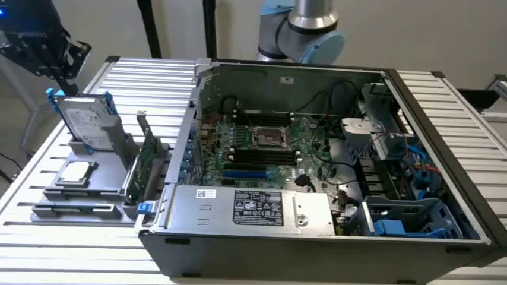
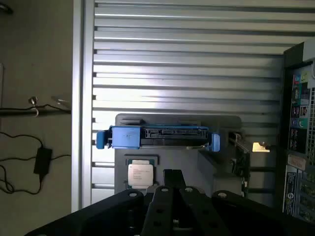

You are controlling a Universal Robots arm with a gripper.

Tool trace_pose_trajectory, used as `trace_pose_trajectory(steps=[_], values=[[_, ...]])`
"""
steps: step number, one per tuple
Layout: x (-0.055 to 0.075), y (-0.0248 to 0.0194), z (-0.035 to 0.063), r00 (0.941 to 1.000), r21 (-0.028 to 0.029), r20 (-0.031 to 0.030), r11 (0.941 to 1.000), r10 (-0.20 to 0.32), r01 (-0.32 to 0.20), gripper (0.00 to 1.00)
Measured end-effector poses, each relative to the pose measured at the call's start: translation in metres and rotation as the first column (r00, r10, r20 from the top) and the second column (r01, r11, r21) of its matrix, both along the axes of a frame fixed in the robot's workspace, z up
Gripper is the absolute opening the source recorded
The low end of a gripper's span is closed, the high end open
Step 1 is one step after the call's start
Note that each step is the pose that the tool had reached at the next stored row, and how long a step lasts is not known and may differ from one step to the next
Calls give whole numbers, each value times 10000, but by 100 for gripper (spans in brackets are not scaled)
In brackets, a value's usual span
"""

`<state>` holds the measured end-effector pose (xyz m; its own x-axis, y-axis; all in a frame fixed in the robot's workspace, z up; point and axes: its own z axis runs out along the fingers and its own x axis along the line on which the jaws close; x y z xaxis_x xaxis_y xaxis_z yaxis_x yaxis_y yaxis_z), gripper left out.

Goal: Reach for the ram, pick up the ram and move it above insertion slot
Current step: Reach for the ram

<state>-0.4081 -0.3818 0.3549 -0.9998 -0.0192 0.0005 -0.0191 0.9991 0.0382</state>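
1. Your gripper (image 1: 62, 72) hangs high over the far corner of the slatted table (image 1: 151, 77), at the exterior view's left. Its fingertips (image 2: 170, 178) are pressed together with nothing between them.
2. The ram (image 1: 73, 209) lies flat in the groove along the near edge of the grey holder (image 1: 107, 193), well apart from the gripper. It reads as a long dark strip; you cannot make out its colour or chips.
3. Between gripper and ram, a hard drive (image 1: 89, 124) in a blue caddy stands upright on the holder, just below the fingers. A processor (image 1: 75, 172) lies flat between the drive and the ram.
4. An expansion card (image 1: 146, 163) stands on edge along the holder's side nearest the computer case (image 1: 317, 255), with its metal bracket at the far end.
5. The case is open on top. Its wall rises between the holder and the motherboard (image 1: 301, 139), where the black memory slots (image 1: 253, 156) sit beside the socket. A power supply (image 1: 246, 208) fills the near side.
6. In the wrist view, the gripper's own body covers the holder past the processor. In the exterior view, the arm (image 1: 305, 27) is cut off at the frame edge.
7. The holder sits close to the table's edge. Beyond that edge, the wrist view shows floor with cables (image 2: 15, 162) and a power brick (image 2: 43, 160). Bare slats lie open behind the drive.
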Motion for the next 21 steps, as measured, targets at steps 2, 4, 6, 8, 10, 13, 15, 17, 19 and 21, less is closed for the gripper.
trace_pose_trajectory(steps=[2,4,6,8,10,13,15,17,19,21], values=[[0,0,0,10000,0,0,10000,0,0,11],[0,0,0,10000,0,0,10000,0,0,11],[0,0,0,10000,0,0,10000,0,0,11],[0,0,0,10000,0,0,10000,0,0,11],[0,0,0,10000,0,0,10000,-1,1,11],[0,0,0,10000,0,-1,10000,0,0,11],[3,-22,1,10000,-1,-2,10000,-1,1,11],[9,-78,2,10000,0,-1,10000,-1,1,11],[13,-145,3,10000,0,0,10000,0,0,11],[16,-212,4,10000,0,0,10000,0,0,11]])
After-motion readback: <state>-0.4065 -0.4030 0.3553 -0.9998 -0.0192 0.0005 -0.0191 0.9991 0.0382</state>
